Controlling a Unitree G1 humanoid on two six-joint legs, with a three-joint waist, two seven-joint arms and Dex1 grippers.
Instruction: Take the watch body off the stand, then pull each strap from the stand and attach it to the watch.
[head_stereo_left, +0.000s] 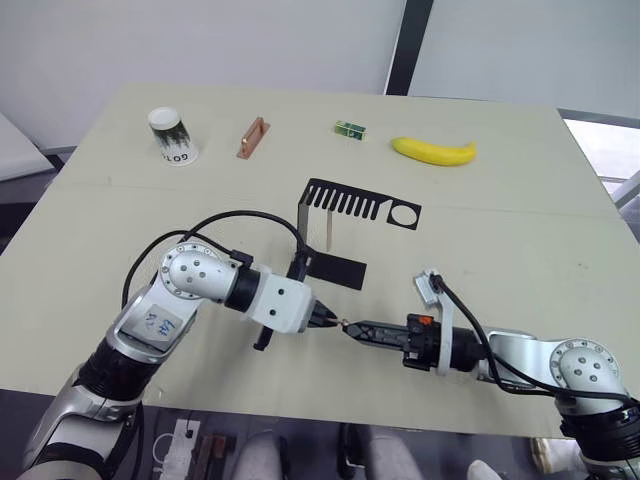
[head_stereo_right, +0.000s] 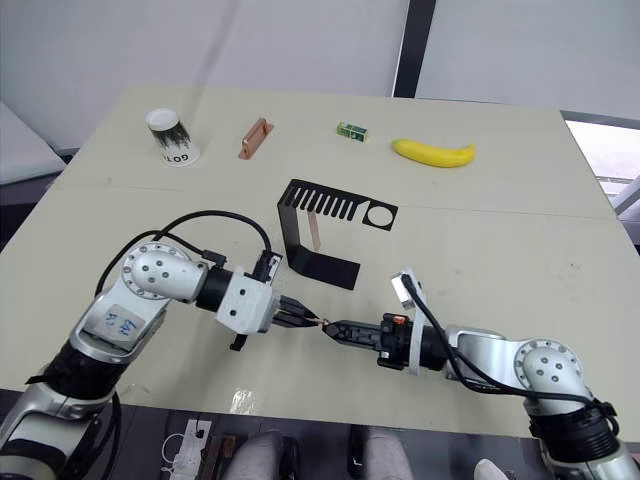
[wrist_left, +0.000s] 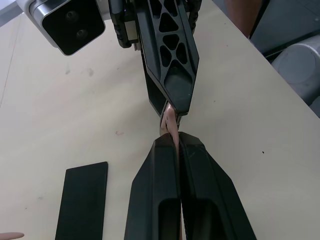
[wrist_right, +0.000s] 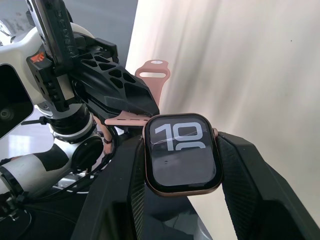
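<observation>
While both grippers meet low in the centre of the head views, I watch the join closely. My right gripper (wrist_right: 181, 165) pinches the watch (wrist_right: 182, 154) by its sides, its screen with the "10" facing the wrist camera. My left gripper (wrist_left: 177, 139) has its fingers pressed together on a pink strap (wrist_right: 142, 95), whose end sits at the edge of the watch. I think the strap tip is in or near the slot, but the fingers hide the joint, so I cannot be sure it is seated.

The second strap (head_stereo_right: 313, 232) hangs from the stand (head_stereo_right: 335, 212), which sits just above the grippers in the frame, and the watch is off the stand.

Risks as I judge them: if I push with the strap tilted against the slot, it could jam or buckle, since it is soft. Too much push could slide the watch out of the right fingers, which grip only its smooth sides. Letting go of the strap before it locks would drop it onto the table (head_stereo_left: 500, 230) or leave it half in.
</observation>
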